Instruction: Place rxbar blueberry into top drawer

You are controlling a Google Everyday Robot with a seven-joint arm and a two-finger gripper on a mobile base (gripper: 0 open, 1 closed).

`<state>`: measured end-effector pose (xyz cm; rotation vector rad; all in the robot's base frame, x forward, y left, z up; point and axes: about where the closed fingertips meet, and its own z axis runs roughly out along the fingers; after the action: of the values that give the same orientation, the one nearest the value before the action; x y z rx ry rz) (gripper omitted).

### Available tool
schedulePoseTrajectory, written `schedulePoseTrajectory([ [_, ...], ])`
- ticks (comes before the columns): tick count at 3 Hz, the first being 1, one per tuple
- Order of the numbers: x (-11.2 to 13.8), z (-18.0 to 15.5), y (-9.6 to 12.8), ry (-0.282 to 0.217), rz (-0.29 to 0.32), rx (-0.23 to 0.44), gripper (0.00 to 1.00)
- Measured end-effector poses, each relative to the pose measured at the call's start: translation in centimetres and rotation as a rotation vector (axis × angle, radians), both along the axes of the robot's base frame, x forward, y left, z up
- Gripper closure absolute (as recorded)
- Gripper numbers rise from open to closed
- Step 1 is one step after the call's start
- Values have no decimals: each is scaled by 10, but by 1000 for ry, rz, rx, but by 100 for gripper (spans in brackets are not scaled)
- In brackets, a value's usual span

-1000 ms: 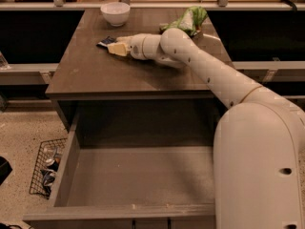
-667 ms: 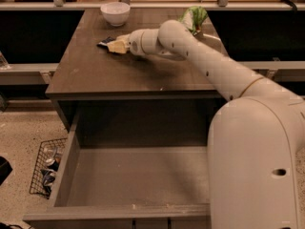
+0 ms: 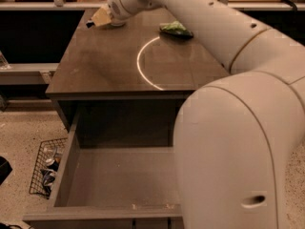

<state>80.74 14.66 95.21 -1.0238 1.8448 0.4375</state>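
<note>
My gripper (image 3: 96, 19) is at the far left end of the table (image 3: 105, 66), held a little above its top. Its tan fingers (image 3: 102, 16) are shut on the rxbar blueberry (image 3: 89, 24), of which only a small dark end shows past the fingertips. The top drawer (image 3: 69, 168) is pulled open below the table's front edge, and its grey-brown floor is bare. My arm reaches across the table from the right, and my large white body hides the drawer's right part.
A green-and-white chip bag (image 3: 176, 29) lies at the far right of the table. A black wire basket (image 3: 45, 168) with small items stands on the speckled floor left of the drawer. A shelf edge (image 3: 24, 73) runs along the left.
The gripper has risen off the table top with the dark bar in it and now sits higher and farther back left. The white bowl is now mostly hidden behind it.
</note>
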Motion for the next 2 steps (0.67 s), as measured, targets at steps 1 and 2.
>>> schedulePoseTrajectory([
  [1, -14, 28, -25, -15, -19, -48, 100],
  [2, -43, 53, -46, -36, -12, -13, 100],
])
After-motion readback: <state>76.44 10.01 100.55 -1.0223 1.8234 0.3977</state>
